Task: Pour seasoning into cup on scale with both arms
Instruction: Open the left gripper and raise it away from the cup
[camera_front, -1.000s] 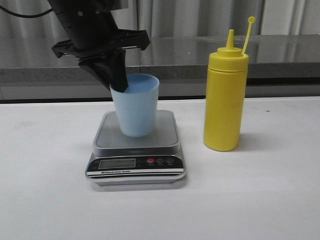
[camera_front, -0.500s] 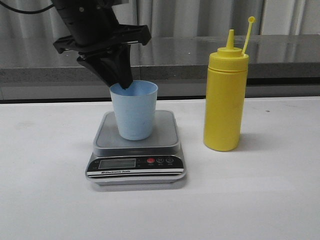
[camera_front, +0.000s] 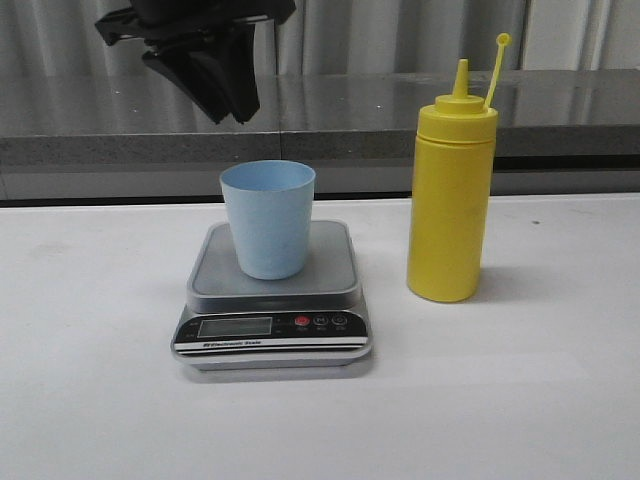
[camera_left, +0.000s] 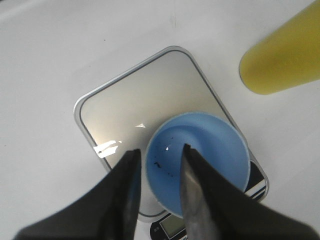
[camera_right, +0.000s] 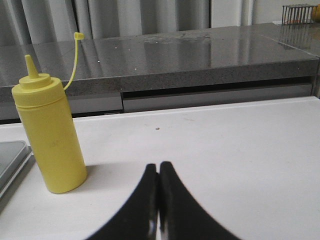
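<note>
The pale blue cup (camera_front: 268, 219) stands upright on the steel platform of the scale (camera_front: 272, 300), near the platform's middle and a little toward its front, its mouth open upward (a few dark specks show on its inner wall in the left wrist view). The scale sits on the white table (camera_front: 520, 400), its black panel with the display and a red button facing the camera. To the right of the scale, near but apart from it, stands the yellow seasoning bottle (camera_front: 451, 205), upright, its cap strap sticking up beside the nozzle. Above the scale and clear of the cup hangs the left gripper (camera_left: 159, 162), its fingers parted and empty, one finger over the cup's mouth. The right gripper (camera_right: 159, 172), low over the table on the far side of the bottle from the scale, has its fingers pressed together on nothing.
</note>
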